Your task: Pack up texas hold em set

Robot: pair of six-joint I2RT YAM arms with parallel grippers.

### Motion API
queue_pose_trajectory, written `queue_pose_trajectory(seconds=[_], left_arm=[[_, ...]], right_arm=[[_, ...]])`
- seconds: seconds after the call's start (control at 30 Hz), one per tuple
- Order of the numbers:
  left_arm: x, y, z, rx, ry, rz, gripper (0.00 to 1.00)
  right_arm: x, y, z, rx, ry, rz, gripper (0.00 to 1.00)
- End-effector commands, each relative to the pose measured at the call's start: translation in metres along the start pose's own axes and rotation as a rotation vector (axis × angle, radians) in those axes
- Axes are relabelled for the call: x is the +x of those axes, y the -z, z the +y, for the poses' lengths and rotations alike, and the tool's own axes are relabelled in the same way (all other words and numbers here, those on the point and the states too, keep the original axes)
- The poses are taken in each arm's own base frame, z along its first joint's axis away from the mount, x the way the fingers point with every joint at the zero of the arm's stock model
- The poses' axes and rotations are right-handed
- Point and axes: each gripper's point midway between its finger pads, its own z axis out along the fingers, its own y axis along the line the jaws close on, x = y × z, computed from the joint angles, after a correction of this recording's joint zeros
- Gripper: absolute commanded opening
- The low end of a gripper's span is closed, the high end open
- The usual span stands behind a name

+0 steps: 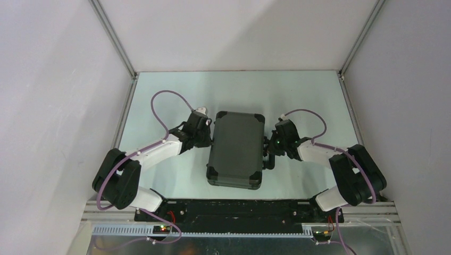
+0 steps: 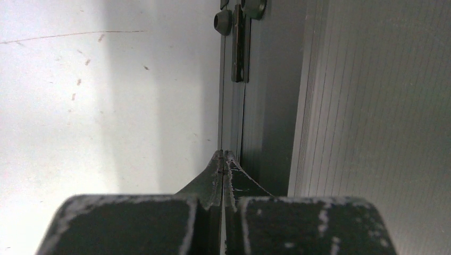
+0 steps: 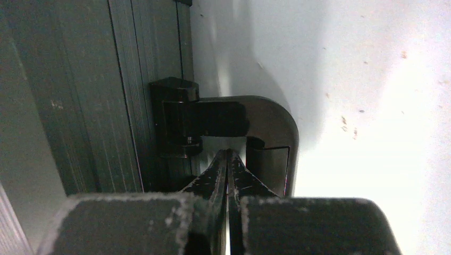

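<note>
Shut and empty, the left gripper (image 2: pixel 223 155) points at the side seam of the closed black briefcase (image 1: pixel 236 146); the right gripper (image 3: pixel 228 153), also shut and empty, sits at its handle (image 3: pixel 268 114).

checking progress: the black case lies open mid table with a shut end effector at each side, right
No, the case is closed and lies flat, as the top view shows. The left end effector and right end effector are indeed shut at its sides.

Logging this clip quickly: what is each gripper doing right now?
Left gripper: closed, holding nothing, at the side of the briefcase.
Right gripper: closed, holding nothing, at the briefcase handle.
</note>
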Motion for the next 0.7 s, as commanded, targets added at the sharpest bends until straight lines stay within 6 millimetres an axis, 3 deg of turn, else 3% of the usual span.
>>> queue_pose_trajectory(seconds=[0.0, 0.3, 0.57, 0.67], left_arm=[[0.0, 0.003, -0.041, 0.17, 0.006, 0.011, 0.0], [0.0, 0.002, -0.045, 0.181, 0.003, 0.02, 0.0], [-0.001, 0.001, -0.053, 0.201, -0.007, 0.029, 0.0], [-0.003, 0.001, -0.055, 0.207, -0.01, 0.028, 0.0]], right_arm=[[0.056, 0.005, 0.078, -0.362, -0.033, 0.249, 0.0], [0.071, -0.003, 0.077, -0.345, -0.022, 0.286, 0.0], [0.084, 0.001, 0.096, -0.454, 0.005, 0.339, 0.0], [0.093, -0.001, 0.092, -0.412, 0.056, 0.348, 0.0]])
